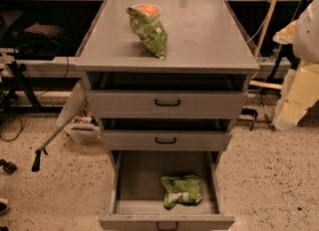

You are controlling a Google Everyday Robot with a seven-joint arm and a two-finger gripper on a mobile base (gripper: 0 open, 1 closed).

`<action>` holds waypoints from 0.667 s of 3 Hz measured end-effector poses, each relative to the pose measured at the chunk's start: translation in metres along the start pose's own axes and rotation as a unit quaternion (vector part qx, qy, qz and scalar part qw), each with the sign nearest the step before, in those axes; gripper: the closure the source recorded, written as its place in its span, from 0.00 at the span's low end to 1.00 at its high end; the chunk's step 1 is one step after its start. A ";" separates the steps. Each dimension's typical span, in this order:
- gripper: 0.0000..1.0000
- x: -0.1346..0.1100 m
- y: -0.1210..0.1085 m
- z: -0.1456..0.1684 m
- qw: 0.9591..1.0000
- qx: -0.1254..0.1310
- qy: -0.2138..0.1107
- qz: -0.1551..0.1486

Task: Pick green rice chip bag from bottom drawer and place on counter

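Crumpled bright-green bag (182, 190) with a whitish patch lies in the open bottom drawer (134, 175); claw (295, 98) at right edge, open and empty.

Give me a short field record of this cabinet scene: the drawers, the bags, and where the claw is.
bottom drawer: lowest of three, pulled open
green rice chip bag: lying crumpled on the drawer floor, front right
counter: holds a darker leaf-patterned bag, with an orange bowl just behind it
claw: at the right edge of the view
task state: bag not yet picked up
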State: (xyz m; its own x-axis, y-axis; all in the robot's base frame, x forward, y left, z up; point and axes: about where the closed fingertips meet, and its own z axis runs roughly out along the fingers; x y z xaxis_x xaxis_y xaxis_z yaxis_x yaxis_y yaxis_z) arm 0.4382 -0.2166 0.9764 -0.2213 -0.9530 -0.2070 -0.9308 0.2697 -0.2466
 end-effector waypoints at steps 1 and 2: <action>0.00 0.000 0.000 0.000 1.000 0.000 0.000 0.000; 0.00 -0.001 0.008 0.027 1.000 -0.007 0.015 -0.026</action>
State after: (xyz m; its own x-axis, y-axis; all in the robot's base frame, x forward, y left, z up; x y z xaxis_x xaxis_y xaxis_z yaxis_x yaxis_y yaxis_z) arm 0.4393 -0.2095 0.9491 -0.1801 -0.9696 -0.1657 -0.9452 0.2172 -0.2439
